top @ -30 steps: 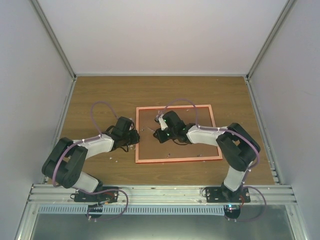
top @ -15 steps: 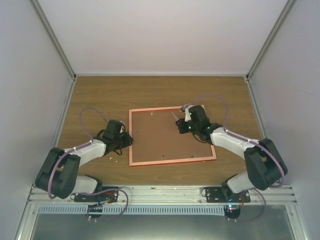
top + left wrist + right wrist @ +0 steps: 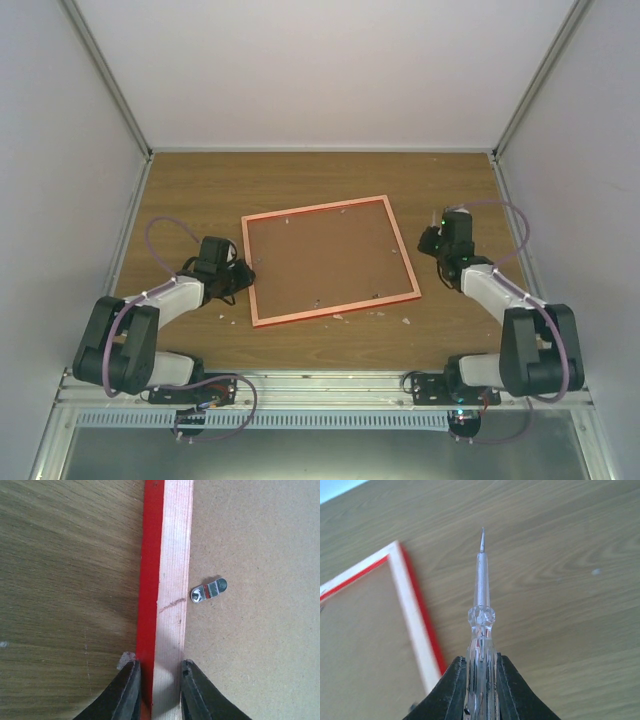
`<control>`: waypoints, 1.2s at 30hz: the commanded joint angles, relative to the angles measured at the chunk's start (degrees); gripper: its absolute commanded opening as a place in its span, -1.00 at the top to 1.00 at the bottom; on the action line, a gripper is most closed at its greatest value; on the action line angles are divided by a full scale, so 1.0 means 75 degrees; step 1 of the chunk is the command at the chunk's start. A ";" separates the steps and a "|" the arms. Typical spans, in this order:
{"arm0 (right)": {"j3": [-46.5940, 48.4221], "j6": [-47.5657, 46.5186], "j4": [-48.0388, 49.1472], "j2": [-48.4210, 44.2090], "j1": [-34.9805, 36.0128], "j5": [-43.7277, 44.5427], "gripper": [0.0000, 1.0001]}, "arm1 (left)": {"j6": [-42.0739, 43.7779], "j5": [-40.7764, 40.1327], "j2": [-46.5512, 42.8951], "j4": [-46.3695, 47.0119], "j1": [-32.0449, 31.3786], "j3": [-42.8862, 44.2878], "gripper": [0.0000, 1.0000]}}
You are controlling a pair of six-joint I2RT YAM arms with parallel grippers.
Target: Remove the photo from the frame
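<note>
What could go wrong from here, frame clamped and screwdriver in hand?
The left gripper pinches only the rim of the frame, so prying could twist or slide it. The pointed screwdriver in the right gripper could gouge the backing board or slip off the small metal clip.

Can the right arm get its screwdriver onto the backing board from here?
Probably yes: the right gripper holds the screwdriver just beside the frame, whose backing board faces up with nothing over it.

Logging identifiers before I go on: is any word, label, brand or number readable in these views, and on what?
None: no text is visible anywhere.
The frame, brown backing board, metal turn clip and clear screwdriver carry no print.
</note>
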 commanded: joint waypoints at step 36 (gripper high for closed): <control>0.0127 0.0530 -0.0897 0.1091 -0.1343 -0.0814 -0.21 | 0.0201 0.0760 -0.0527 -0.0410 -0.0028 -0.0301 -0.36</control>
